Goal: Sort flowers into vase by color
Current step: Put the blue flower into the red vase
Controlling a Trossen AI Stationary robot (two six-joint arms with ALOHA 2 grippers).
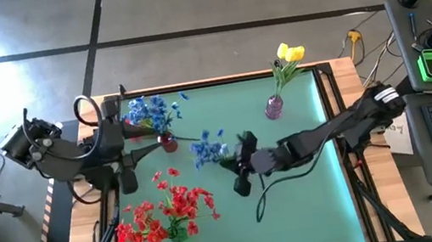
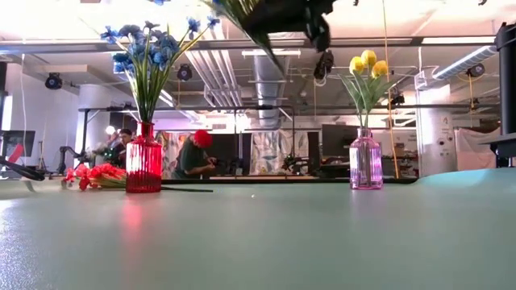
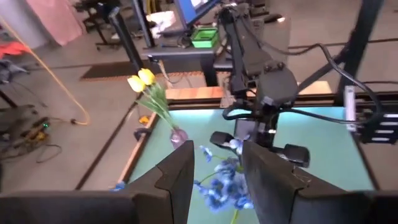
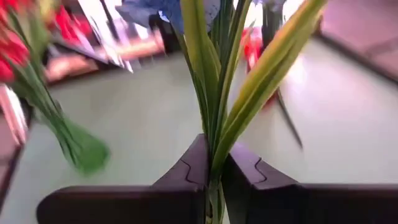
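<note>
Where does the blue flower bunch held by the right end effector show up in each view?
High view: blue flower bunch mid-table, left of the right end effector.
Low view: only its stems at top centre.
Left wrist view: centre bottom.
Right wrist view: stems centre.
Shared landmark: purple vase.

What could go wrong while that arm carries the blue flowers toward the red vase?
The right gripper pinches only the thin stems of the blue flower bunch, so it might slip or twist. The red vase is narrow and already holds blue flowers; a poke could tip it. The left gripper hangs open nearby, so the arms might bump.
</note>
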